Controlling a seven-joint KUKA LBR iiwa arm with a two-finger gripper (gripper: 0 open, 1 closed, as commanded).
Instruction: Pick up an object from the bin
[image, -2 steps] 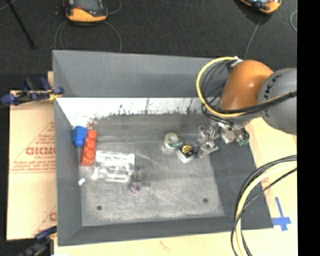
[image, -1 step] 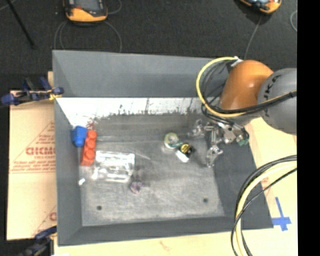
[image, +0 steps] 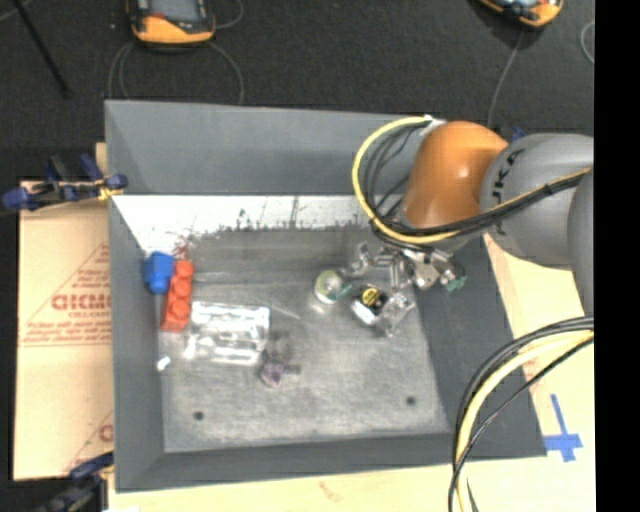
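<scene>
Hovering low over the arm's side of the grey bin (image: 340, 395), the hand (image: 398, 285) is sitting just under the orange cover (image: 450, 180) on the wrist, down among a little knot of small things. From where I am standing I am not making out whether it is clenched or released; its metal parts and the items around it are running together.

Lying nearest are a small black-and-yellow piece (image: 371, 297), right against the hand or nearly so, a pale round silvery thing (image: 327, 287) just beside that, and a clear glinting bit (image: 392, 316) below. I am taking the black-and-yellow piece as the likeliest pick, though that is only my reading.

Well apart, on the side away from the arm, a blue lump (image: 157, 272), a red block strip (image: 178, 296), a clear plastic packet (image: 226, 335) and a small purple thing (image: 274, 368) are resting.

What is worrying me is the crowding. The hand could be catching two items at once, or nudging the round one so that it rolls off. The clear bit is looking smooth and may be slipping free. The cables (image: 357, 175) are looping near the bin's wall and could be snagging.
</scene>
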